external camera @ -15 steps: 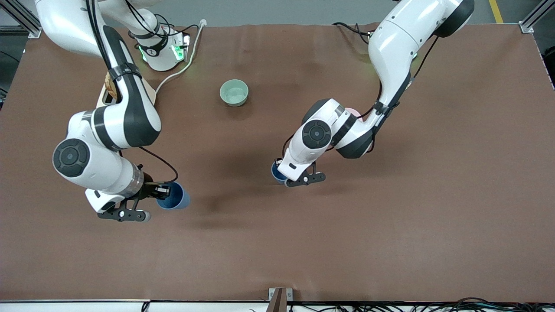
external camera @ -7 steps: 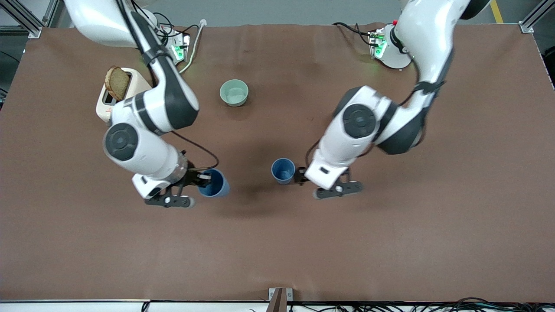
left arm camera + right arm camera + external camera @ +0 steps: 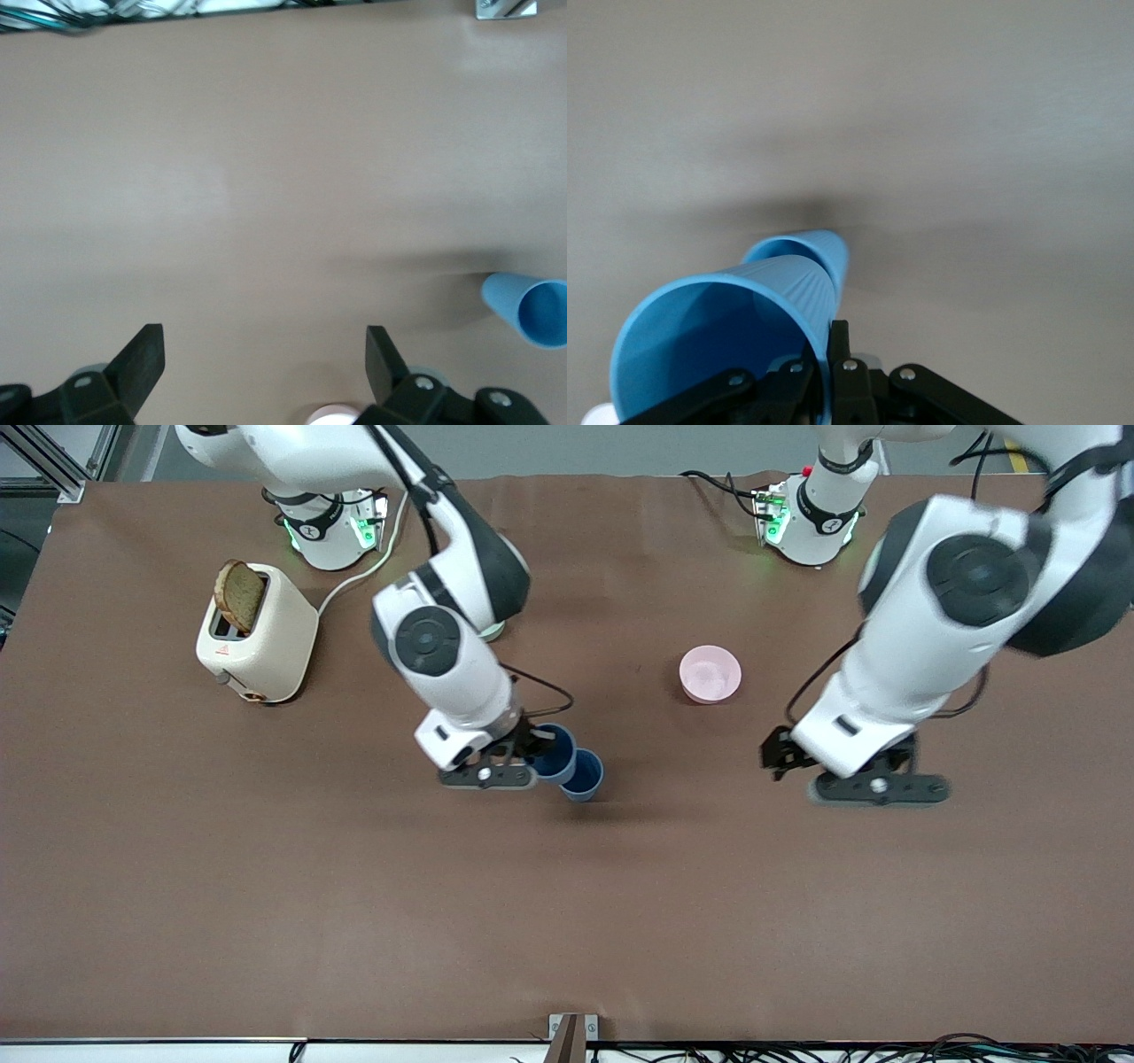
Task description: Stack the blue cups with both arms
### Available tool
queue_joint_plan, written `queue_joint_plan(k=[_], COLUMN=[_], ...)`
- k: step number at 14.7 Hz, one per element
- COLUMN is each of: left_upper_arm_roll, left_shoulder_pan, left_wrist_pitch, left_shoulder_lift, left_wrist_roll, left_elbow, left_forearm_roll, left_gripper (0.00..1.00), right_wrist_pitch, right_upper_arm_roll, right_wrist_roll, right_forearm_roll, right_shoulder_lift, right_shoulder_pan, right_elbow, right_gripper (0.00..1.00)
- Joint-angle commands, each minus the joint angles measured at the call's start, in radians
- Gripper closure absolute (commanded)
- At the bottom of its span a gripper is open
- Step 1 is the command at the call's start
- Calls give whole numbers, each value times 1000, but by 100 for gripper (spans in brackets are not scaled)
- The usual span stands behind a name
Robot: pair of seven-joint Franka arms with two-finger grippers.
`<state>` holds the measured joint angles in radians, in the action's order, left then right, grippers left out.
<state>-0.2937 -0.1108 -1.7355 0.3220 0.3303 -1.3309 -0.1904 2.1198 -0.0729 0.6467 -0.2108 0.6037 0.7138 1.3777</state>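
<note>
Clamped on the rim of the carried blue cup (image 3: 551, 754), your right gripper (image 3: 521, 751) holds it tilted just above the standing blue cup (image 3: 583, 774), while the left gripper (image 3: 785, 755) waits spread, well apart

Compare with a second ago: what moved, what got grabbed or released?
The right gripper, shut on one blue cup throughout, carried it toward the table's middle, right over the other cup. The left gripper let go of that cup, opened and pulled away toward the left arm's end, uncovering the pink bowl. The standing cup, toaster and bread kept their places.
</note>
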Motion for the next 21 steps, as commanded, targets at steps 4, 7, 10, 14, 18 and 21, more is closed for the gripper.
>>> queue_joint_plan(k=[4,7,10,14,18,21], left_upper_arm_roll=[-5,30,215,232,234,232], left_shoulder_pan=[94,100,-13,-35,-20,5], left_wrist_pitch=[172,203,203,194,192,197], left_shoulder_lift=[-172,-233,-311,-409,-426,-422], left_wrist_roll=[-154,-223,-260,-241,-238,-238], left_elbow=[-39,-53,-157,-279,-297,-295], left_forearm_roll=[54,94,176,183,183,183], left_gripper=[0,0,0,0,0,0], right_wrist_pitch=[37,32,23,2,-35,-27], right_upper_arm_roll=[-10,-10,-10,-10,-10,-10], right_wrist_roll=[16,16,13,-15,-18,-18], right_forearm_roll=[-16,-16,-12,-9,-7,-9], right_shoulder_lift=[28,27,25,25,25,30], right_shoulder_pan=[-4,4,13,19,30,29], right_elbow=[-20,-20,-17,-11,-11,-11], right_gripper=[99,99,99,99,99,99])
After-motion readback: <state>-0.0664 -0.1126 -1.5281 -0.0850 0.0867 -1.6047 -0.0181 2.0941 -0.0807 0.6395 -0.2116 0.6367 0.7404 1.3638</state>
